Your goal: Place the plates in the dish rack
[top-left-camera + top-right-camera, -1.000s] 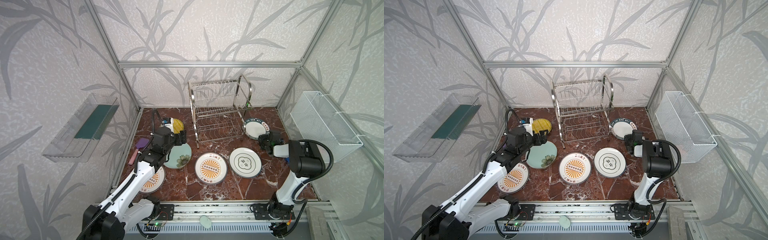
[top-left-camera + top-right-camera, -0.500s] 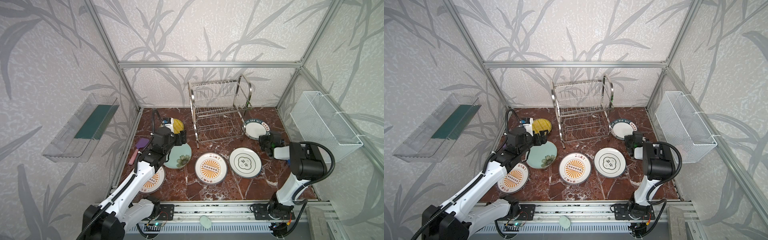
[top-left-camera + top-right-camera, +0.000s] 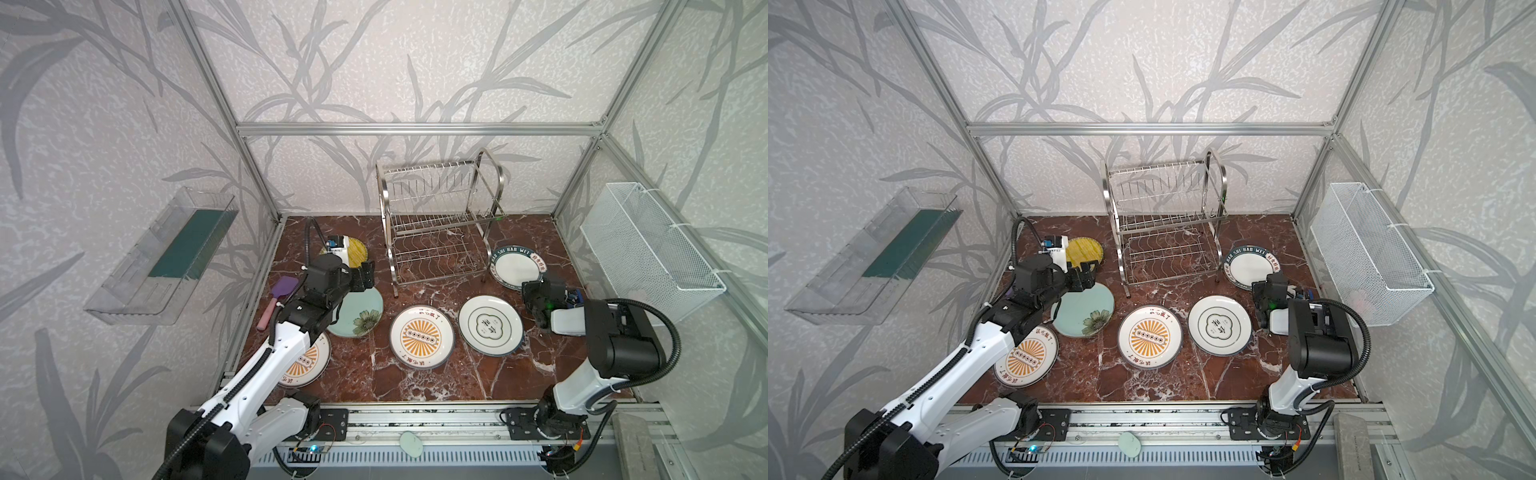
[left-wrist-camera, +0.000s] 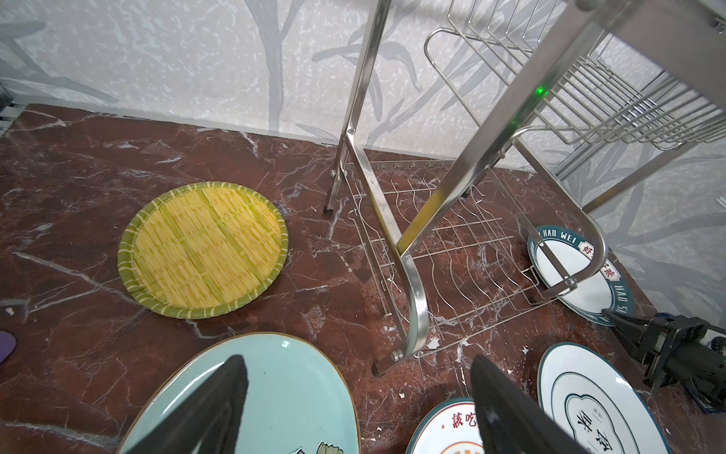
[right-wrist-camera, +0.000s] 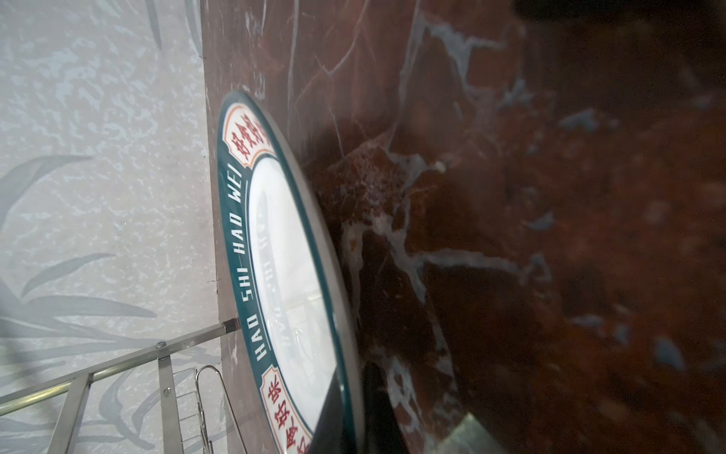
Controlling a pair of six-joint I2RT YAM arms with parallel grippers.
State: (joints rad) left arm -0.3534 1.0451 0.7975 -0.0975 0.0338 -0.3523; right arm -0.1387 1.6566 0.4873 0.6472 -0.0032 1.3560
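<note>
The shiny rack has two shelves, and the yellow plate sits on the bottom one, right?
Two shelves, yes, but the yellow plate isn't on one. The left wrist view shows it lying flat on the table beside the dish rack.

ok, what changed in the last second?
The right gripper finished closing on the near rim of the HAO SHI HAO WEI plate and drew back slightly toward the front. The plate seems to have slid a little with it. The left gripper, open above the flowered plate, and the dish rack stayed put.
</note>
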